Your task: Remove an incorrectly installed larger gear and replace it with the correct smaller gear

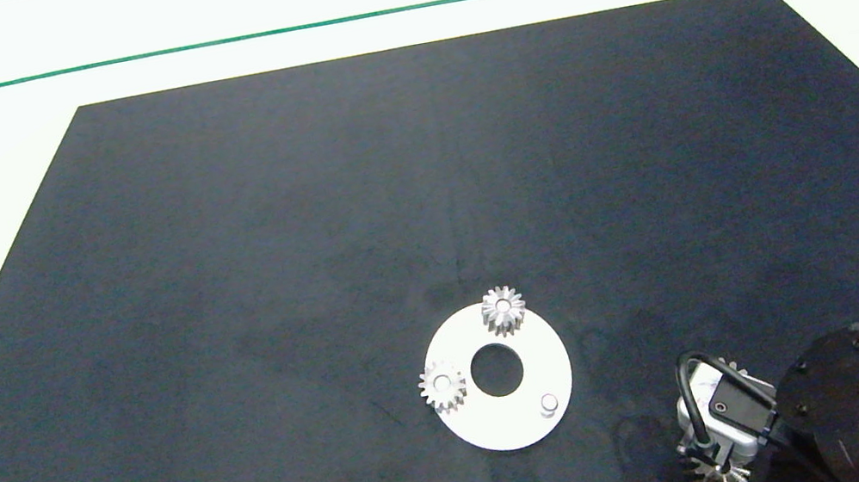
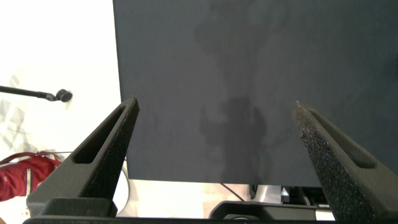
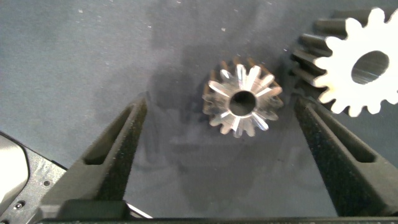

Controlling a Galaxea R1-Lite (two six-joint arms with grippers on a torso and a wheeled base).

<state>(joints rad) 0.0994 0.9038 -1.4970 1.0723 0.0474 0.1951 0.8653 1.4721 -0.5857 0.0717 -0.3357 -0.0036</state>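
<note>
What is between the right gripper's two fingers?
The smaller gear, lying flat on the dark mat, sits between the open fingers of the right gripper, touching neither. The right wrist view shows it.

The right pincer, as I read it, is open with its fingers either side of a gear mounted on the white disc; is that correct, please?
Not quite: the right pincer is open around a gear lying on the dark mat, not on the white disc, as the right wrist view shows.

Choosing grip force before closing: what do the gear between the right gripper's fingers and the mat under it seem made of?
Gear, inside the open right gripper: likely bare machined metal, bright silver with sharp glints on its teeth; alloy unclear. Mat: dark, matte, faintly mottled, no glare, perhaps rubber or felt. Left gripper hangs open, idle, over the mat's edge.
</note>
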